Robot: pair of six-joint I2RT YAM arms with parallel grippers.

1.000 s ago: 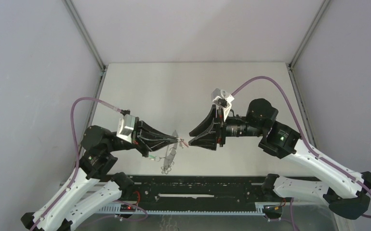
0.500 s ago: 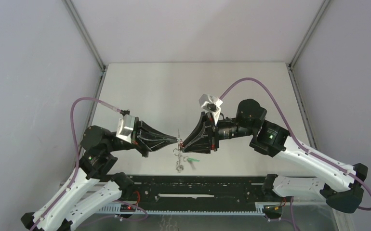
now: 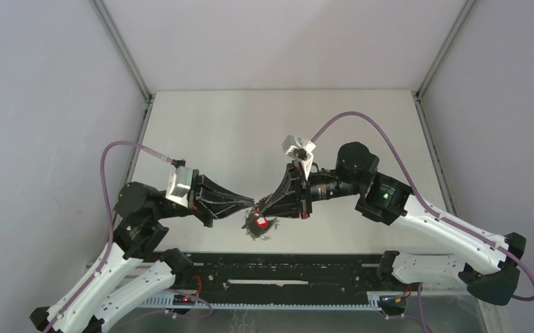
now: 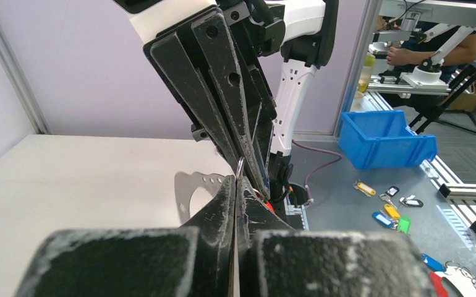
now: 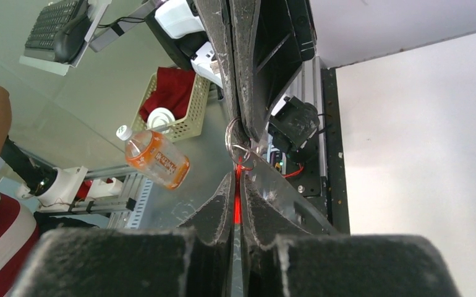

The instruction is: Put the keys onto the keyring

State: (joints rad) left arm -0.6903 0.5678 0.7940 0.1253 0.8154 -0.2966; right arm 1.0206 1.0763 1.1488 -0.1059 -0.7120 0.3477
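Meeting tip to tip, the left gripper point(image 4: 235, 183) pinches the keyring point(image 5: 233, 137) between pressed-together fingers, its small ring poking out just past them, while the right gripper point(image 5: 238, 180) has its fingers nearly together on a red sliver, seemingly the red key point(image 3: 263, 222). Threading looks begun, not finished: whether that key is on I cannot tell, and the green key is not visible.
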